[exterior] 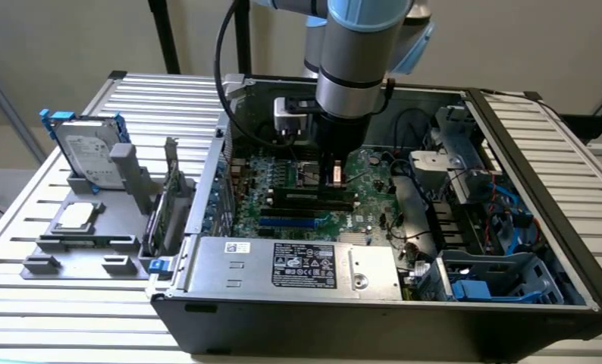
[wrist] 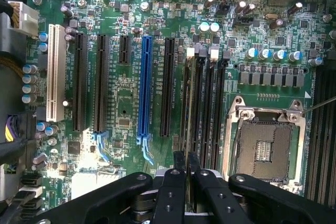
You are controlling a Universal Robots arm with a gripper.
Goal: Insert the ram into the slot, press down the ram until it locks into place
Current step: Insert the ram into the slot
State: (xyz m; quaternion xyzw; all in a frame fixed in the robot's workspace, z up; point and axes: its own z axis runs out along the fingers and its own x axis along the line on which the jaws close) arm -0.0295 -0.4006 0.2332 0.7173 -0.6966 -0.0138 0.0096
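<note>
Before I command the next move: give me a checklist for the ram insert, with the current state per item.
1. Gripper above the black memory slots: ok.
2. Ram parallel to those slots: ok, seen edge-on running along the one nearest the gripper.
3. Ram pressed fully down: cannot tell.
4. White end clip locked: cannot tell.
5. Gripper clear of the CPU socket and the blue slot: ok, one lies to either side.
</note>
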